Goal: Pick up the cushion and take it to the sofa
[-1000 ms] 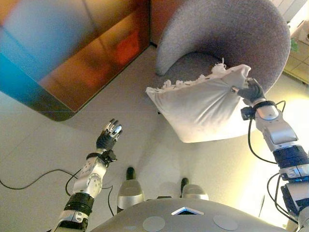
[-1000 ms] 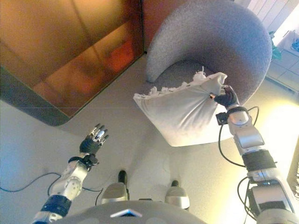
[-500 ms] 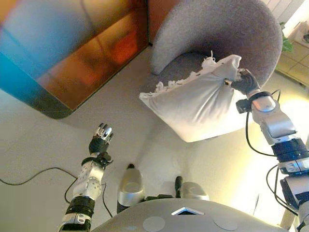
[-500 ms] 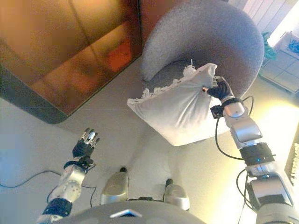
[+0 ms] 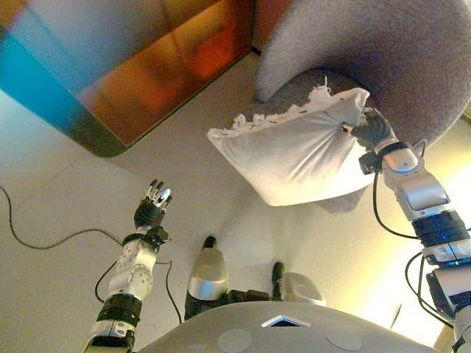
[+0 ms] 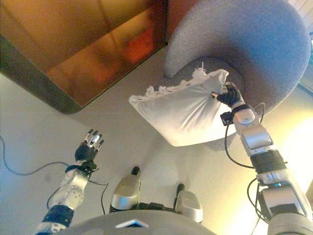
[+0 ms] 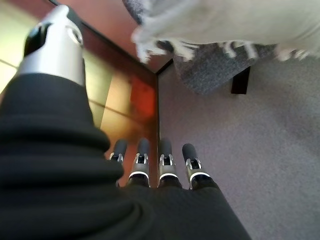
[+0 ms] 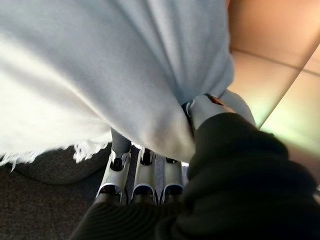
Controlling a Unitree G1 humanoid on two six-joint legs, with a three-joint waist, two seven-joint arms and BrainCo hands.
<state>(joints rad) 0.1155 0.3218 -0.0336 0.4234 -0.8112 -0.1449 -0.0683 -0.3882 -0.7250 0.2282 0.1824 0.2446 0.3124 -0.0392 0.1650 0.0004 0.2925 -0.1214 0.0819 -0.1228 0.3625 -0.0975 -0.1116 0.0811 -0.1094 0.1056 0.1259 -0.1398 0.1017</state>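
Observation:
A white cushion with a fringed edge (image 5: 294, 151) hangs in the air over the front of a round grey armchair (image 5: 383, 51). My right hand (image 5: 374, 131) is shut on the cushion's right corner; in the right wrist view the cloth (image 8: 100, 65) is bunched between its thumb and fingers (image 8: 142, 172). My left hand (image 5: 151, 209) is open and empty, low at the left above the floor, with straight fingers (image 7: 150, 160) in the left wrist view. The cushion's fringe (image 7: 200, 30) shows past them there.
A large brown glossy cabinet (image 5: 132, 66) stands at the upper left, close beside the armchair. The grey floor (image 5: 66, 191) spreads out between it and me. The armchair's dark leg (image 7: 240, 80) shows in the left wrist view.
The whole picture has shifted, so the camera moved. My right hand still holds the cushion, now closer to the armchair's seat. My left hand stays open and low.

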